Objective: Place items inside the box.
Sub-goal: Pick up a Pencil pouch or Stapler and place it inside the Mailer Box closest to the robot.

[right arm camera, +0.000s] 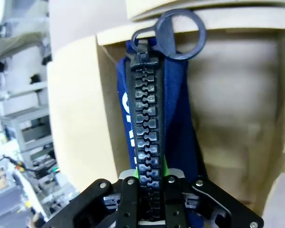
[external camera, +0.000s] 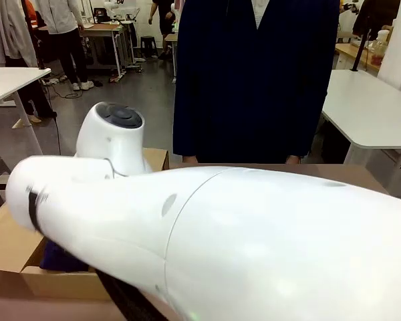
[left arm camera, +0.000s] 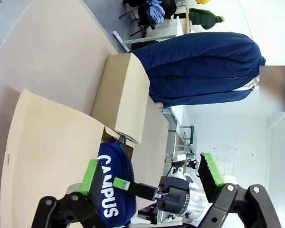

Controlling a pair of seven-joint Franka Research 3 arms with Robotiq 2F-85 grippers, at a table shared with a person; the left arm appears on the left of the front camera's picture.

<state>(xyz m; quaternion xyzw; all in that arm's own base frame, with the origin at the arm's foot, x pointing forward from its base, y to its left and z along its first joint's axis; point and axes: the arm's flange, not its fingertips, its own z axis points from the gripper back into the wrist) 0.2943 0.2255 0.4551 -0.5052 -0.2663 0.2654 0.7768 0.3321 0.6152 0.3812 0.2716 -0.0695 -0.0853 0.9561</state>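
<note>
- Navy pouch [right arm camera: 180,118] lettered "CAMPUS": hanging inside the cardboard box [right arm camera: 76,123], zip edge uppermost, close against one wall.
- Right pincer [right arm camera: 149,175]: clamped shut across the pouch's zip teeth, nothing else in its grip.
- Left pincer [left arm camera: 149,164]: spread wide, holding nothing, poised above the box flaps.
- Risk: ring pull [right arm camera: 173,28] lying near the box rim, so could catch there if lowered off line.
- Risk: if let go here, could end up standing on edge against the wall, or toppling, rather than lying flat.
- Risk: right arm [external camera: 267,254] crowded low over the box, so could clip a flap on the way out.
- Hidden: box floor beneath the pouch; cannot tell whether resting or dangling, probably not yet down.
- Hidden: much of the counter and box in the front view, behind the arm; just a sliver of navy glimpsed at the near corner.
- Hard to make out: pincer pads, mostly buried behind the zip.
</note>
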